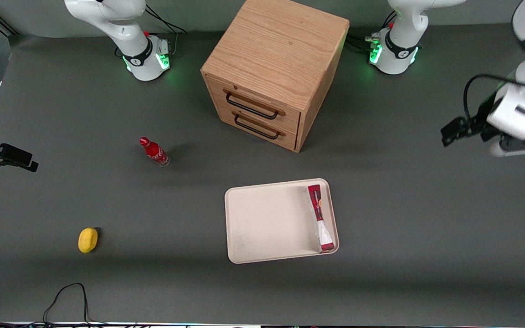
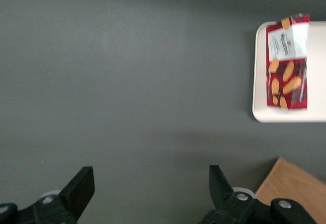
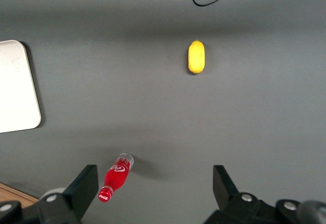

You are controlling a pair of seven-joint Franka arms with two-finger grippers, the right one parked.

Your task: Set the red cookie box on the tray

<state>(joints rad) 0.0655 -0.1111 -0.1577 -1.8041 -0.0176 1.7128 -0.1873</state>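
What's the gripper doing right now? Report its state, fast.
Gripper: open, holding nothing, hanging over bare table toward the working arm's end, apart from the tray.

The red cookie box (image 1: pixel 320 218) showed dark red with white panels and tan biscuits, on a cream tray (image 1: pixel 267 223), black gripper (image 1: pixel 449 132) hovering.

No text is legible. The red cookie box (image 2: pixel 288 63) carries small print, possibly a brand line, too blurred to read.
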